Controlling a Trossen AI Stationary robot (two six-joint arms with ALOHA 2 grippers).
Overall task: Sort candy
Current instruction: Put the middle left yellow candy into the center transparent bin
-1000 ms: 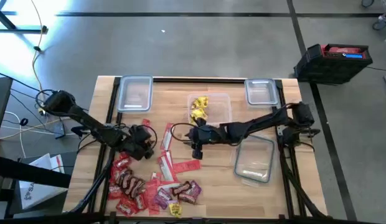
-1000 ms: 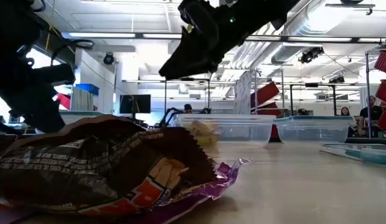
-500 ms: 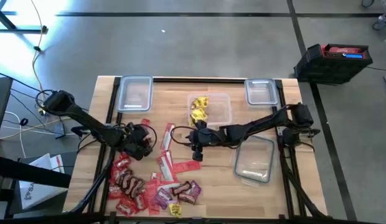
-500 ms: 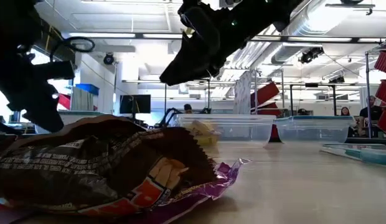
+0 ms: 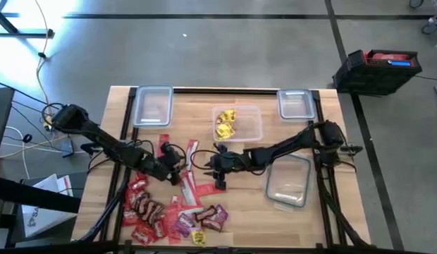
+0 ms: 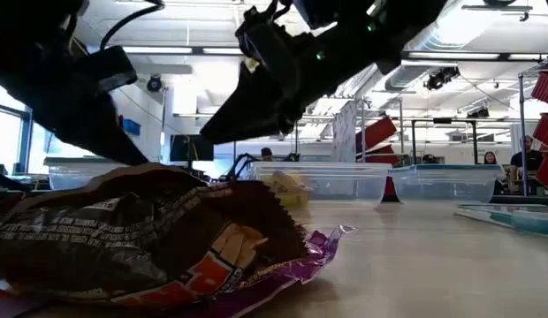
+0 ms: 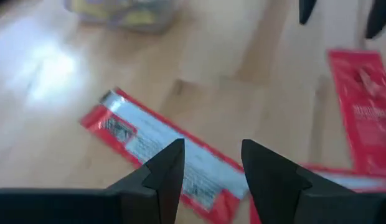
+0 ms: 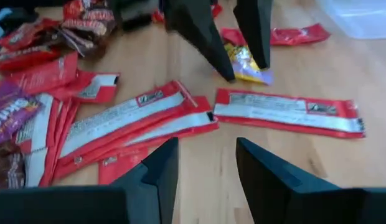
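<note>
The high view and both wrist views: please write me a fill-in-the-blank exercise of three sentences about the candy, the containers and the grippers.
1. The clear rectangular plastic container at the back middle of the wooden table holds candy wrapped in ____ .
2. Both the left gripper and the right gripper have their fingers ____ , holding nothing.
3. Below the left gripper lies a long flat packet of ____ colour with a silver face.

Missing words: yellow; open; red
</note>
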